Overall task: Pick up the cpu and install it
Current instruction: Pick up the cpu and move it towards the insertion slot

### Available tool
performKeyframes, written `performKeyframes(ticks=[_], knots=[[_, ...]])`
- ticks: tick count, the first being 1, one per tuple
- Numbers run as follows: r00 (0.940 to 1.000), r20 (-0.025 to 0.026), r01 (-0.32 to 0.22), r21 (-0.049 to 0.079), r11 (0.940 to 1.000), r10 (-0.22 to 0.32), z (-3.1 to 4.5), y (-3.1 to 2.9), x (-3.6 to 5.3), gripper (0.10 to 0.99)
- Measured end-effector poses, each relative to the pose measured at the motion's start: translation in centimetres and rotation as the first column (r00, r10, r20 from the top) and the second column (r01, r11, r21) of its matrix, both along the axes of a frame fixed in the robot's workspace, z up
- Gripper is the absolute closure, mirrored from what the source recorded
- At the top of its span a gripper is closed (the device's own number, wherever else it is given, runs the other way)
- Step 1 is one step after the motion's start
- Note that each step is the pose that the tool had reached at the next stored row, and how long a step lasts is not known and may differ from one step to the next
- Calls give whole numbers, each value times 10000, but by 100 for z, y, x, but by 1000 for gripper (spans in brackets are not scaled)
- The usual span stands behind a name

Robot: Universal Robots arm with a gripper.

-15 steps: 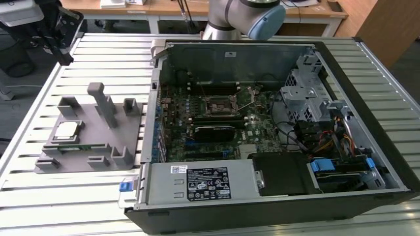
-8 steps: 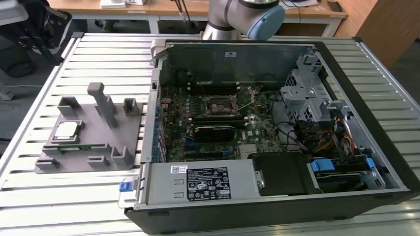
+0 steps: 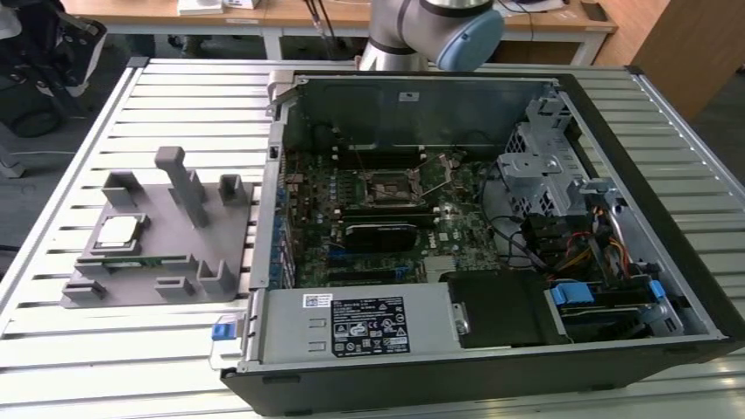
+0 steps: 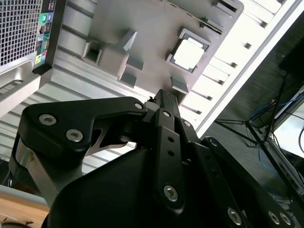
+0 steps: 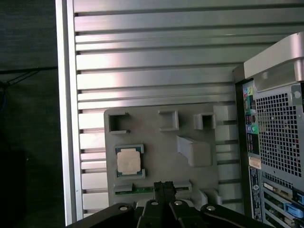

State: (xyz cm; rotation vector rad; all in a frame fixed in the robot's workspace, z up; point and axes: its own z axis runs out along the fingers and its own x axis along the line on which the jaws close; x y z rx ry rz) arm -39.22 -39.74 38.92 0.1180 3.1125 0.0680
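Exterior view: the cpu (image 3: 118, 231) lies flat in its pocket on the grey holder (image 3: 157, 244), on the slatted table (image 3: 117, 349) to the exterior view's left of the open computer case (image 3: 407, 96) — the arm (image 3: 425, 35) rises behind the case. Second wrist view: the gripper (image 4: 160, 93) hangs above the holder, fingers pressed together, nothing between them. First wrist view — the gripper (image 5: 164, 185), closed and empty, hovers over the holder's edge, near the cpu (image 5: 129, 160), not touching.
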Motion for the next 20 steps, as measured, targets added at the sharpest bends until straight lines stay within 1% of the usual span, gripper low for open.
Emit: performKeyframes(ticks=[9,14,18,20], knots=[[10000,-1,1,1,10000,-1,-5,0,-252,980],[10000,0,1,-1,10000,-1,-40,0,-301,980],[10000,-1,0,-3,10000,0,-107,-7,-310,980],[10000,-2,3,-1,10000,-3,-142,-58,-313,980]])
